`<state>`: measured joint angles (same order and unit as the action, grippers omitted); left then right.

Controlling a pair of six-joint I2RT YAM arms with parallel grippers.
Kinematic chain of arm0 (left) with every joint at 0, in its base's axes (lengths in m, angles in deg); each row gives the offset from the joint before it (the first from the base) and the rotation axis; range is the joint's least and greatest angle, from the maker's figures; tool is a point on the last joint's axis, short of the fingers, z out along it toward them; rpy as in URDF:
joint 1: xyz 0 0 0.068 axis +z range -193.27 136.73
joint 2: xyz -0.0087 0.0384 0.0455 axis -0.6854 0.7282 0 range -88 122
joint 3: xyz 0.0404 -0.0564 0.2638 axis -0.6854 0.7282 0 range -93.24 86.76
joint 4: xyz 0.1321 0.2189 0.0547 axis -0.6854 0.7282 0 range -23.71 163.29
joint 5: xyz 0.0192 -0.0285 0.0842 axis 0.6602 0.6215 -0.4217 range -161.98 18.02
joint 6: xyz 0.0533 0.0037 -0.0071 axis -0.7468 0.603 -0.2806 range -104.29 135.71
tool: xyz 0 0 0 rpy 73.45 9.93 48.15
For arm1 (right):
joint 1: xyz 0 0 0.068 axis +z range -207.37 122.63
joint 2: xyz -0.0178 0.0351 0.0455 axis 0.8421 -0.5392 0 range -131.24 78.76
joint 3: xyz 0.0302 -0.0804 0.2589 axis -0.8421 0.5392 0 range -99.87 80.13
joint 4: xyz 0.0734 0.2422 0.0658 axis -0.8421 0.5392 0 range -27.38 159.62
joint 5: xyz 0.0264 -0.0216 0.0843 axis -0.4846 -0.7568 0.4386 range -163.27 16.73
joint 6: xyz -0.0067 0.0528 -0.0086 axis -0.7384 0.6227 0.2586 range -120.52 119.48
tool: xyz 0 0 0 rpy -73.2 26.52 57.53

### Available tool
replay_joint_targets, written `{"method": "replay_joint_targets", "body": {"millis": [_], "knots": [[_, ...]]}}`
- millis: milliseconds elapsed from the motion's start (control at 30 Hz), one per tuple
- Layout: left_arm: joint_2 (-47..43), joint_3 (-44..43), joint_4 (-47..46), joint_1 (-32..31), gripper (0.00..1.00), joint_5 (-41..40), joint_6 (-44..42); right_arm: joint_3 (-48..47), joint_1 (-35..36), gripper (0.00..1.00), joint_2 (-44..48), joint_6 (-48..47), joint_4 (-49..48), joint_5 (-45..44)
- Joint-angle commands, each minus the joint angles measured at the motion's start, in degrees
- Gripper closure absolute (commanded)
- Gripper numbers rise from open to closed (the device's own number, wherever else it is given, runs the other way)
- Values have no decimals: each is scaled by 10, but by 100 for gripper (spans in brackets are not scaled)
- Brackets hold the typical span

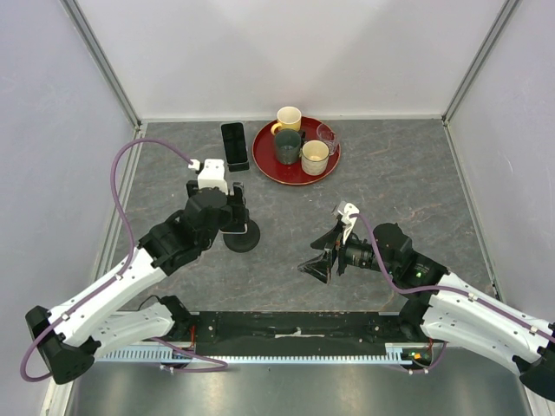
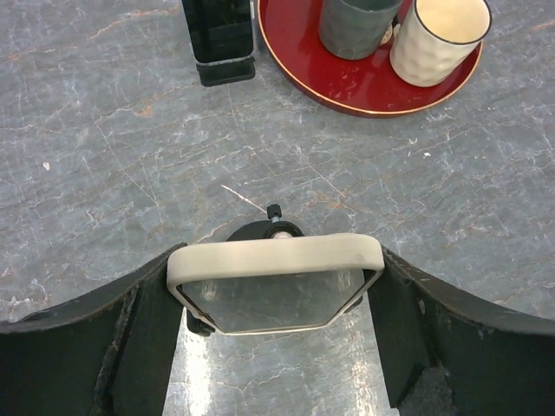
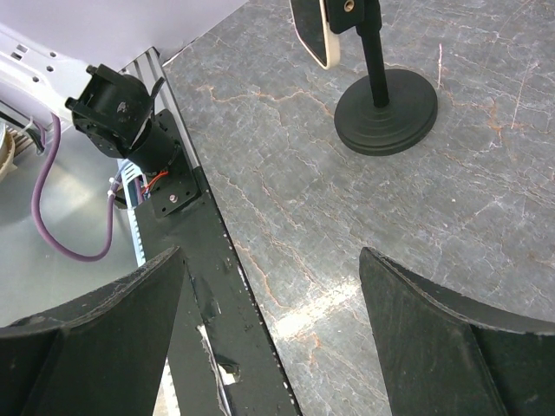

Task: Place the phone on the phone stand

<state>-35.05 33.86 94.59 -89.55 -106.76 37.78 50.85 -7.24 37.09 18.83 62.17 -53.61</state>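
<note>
— Where was the phone (image 2: 276, 257)?
— Against the holder atop the phone stand (image 3: 386, 108), gripped across its cream side edges by the left hand (image 2: 277, 279), spread wide because the phone is broad.
— Why from above?
— Probably to settle it squarely onto the post. The right hand (image 3: 270, 269) hung wide, empty, well apart over the tabletop (image 2: 130, 130).

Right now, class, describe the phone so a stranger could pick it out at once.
Start at the grey table, left of centre, where the left tool hangs over the black round-based phone stand. The phone sits between that tool's fingers. Its cream case edge sets it apart from the all-black slab beside the red tray.
</note>
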Motion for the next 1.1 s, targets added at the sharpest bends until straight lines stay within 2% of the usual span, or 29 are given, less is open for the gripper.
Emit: {"method": "replay_joint_targets", "body": {"millis": [0,100,133,167,200,267,300,467,600,833,900,1067], "knots": [[14,-5,-31,15,22,26,-41,3,0,12,3,6,-30,7],[14,-2,-34,29,33,34,-47,4,-1,12,5,6,-29,5],[13,-1,-37,38,44,46,-54,5,0,12,5,6,-28,4],[11,1,-41,44,52,51,-59,5,-1,12,7,4,-28,3],[10,1,-47,54,71,55,-70,5,0,12,7,3,-26,2],[10,-4,-53,67,93,67,-83,4,0,12,5,2,-25,2],[11,-6,-54,81,98,65,-94,3,0,12,5,2,-24,1],[3,-16,-121,140,98,76,-151,1,-1,12,-3,-2,-26,-2],[24,-27,-204,211,98,93,-202,0,-1,12,-14,-2,-33,-2],[122,-80,-281,328,98,196,-186,-3,0,12,-16,-5,-29,-5],[144,-85,-331,360,98,244,-172,-1,-1,12,-12,-5,-25,-6],[232,-130,-383,390,98,281,-169,3,-1,12,-12,-5,-18,-9]]}}
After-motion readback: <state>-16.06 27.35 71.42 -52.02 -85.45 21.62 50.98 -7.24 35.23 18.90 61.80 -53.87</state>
